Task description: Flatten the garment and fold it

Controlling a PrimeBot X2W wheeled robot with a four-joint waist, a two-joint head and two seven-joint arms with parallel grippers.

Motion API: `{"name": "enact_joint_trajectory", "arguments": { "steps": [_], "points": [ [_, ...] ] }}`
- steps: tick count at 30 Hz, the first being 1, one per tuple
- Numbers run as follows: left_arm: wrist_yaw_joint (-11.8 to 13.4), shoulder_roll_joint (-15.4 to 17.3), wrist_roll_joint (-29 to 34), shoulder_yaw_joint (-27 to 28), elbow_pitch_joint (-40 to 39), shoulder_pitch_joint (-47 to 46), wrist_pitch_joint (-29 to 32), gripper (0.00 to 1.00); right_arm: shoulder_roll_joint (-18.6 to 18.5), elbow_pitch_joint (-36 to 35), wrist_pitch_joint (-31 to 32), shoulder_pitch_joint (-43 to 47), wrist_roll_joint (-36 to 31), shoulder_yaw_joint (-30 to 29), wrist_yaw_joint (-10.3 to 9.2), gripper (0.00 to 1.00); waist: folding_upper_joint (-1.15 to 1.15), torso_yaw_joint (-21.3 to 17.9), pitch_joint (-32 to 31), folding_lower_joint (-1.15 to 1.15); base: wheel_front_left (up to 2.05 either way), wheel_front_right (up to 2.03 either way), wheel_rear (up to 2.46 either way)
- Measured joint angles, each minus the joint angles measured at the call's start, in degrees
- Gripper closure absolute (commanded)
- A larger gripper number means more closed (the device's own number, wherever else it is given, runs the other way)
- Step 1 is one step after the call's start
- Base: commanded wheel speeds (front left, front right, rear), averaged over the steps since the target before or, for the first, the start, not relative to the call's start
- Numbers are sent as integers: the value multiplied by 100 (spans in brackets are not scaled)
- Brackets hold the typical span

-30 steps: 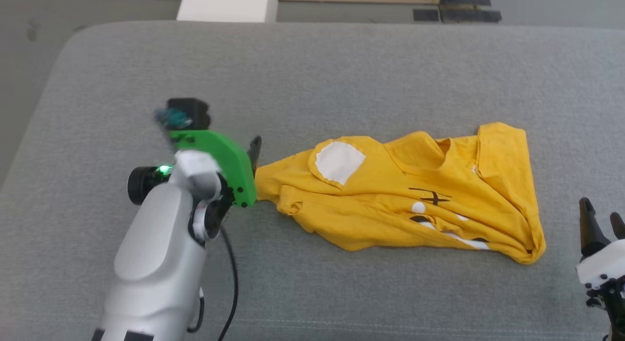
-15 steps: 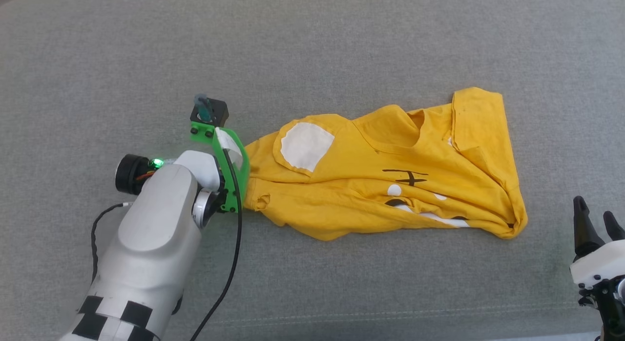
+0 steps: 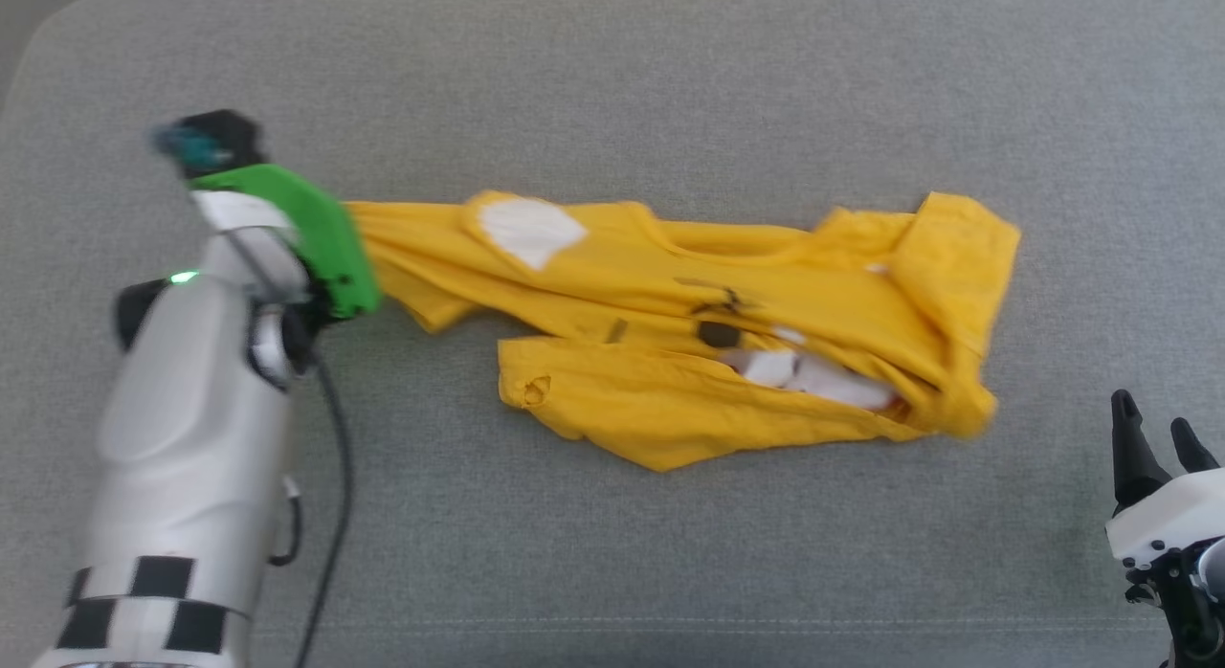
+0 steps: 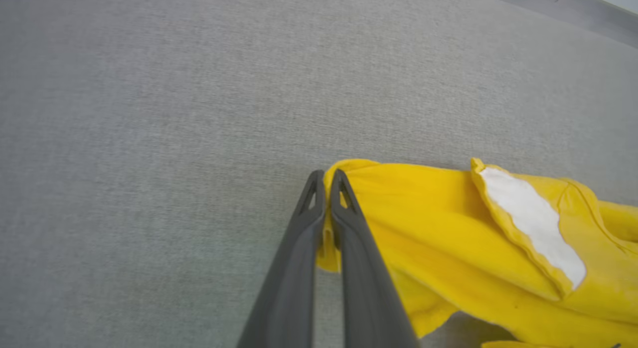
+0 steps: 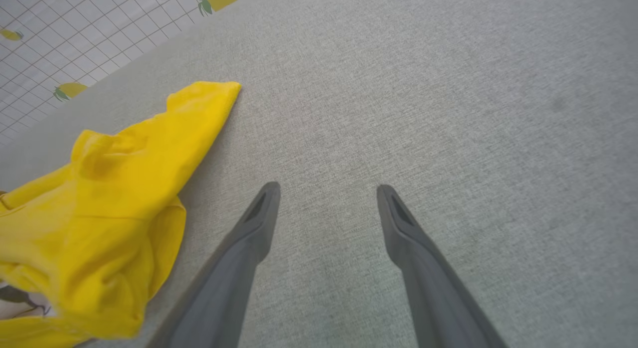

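Left forearm (image 3: 191, 410): pale grey shell, black-and-white checked band.
Wrist bracket (image 3: 321, 233): bright green.
Cable (image 3: 330, 477): black.
Right gripper (image 5: 327, 187): dark grey tapered fingers.

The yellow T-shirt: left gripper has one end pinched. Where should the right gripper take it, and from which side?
Probably the flat flap at the T-shirt's end opposite the left gripper's pinch. Its free edge lies on the grey surface, facing the open right gripper, so come in low from the robot's right and close across that edge.
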Motion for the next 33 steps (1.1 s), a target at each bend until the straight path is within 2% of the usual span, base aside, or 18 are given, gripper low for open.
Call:
{"name": "enact_joint_trajectory", "arguments": {
  "steps": [4, 7, 8, 9, 11, 14, 17, 20, 22, 26, 33],
  "points": [
    [234, 259, -326, 542, 90, 206, -223, 100, 1, -11, 48, -4, -44, 8, 0, 0, 0, 54, -64, 0, 0, 0, 0],
    [278, 272, -450, 676, 193, 650, -227, 98, 0, -38, 108, -2, -92, -7, 0, 0, 0, 100, -85, 0, 0, 0, 0],
    [253, 238, -500, 702, 203, 793, -233, 52, 0, -52, 123, -2, -104, -7, 0, 0, 0, 126, -88, 0, 0, 0, 0],
    [220, 196, -609, 744, 188, 884, -302, 0, 1, -69, 144, -2, -124, -8, 0, 0, 0, 151, -93, 0, 0, 0, 0],
    [100, 140, -743, 846, 69, 937, -558, 0, 0, -109, 186, -2, -159, 18, 0, 0, 0, 197, -103, 0, 0, 0, 0],
    [-197, 167, -751, 958, -348, 951, -1283, 0, 2, -164, 270, -23, -208, 153, 0, 0, 0, 237, -161, 0, 0, 0, 0],
    [-427, 276, -505, 910, -893, 1211, -2298, 0, 0, -254, 414, -135, -308, 322, 0, 0, 0, 277, -239, 0, 0, 0, 0],
    [-454, 308, -183, 888, -1323, 1668, -3259, 0, 0, -343, 654, -360, -472, 474, 0, 0, 0, 340, -274, 0, 0, 0, 0],
    [-482, 297, -70, 825, -1488, 1981, -3662, 0, -1, -348, 893, -587, -636, 584, 0, 0, 0, 386, -275, 0, 0, 0, 0],
    [-481, 158, 118, 789, -1813, 2460, -4023, 0, -1, -270, 1513, -1155, -1161, 842, 0, 0, 0, 475, -193, 0, 0, 0, 0],
    [-467, -94, 163, 899, -2145, 2733, -4106, 0, -2, 249, 2369, -2120, -1964, 1662, 0, 0, 0, 673, 59, 0, 0, 0, 0]
  ]
}}
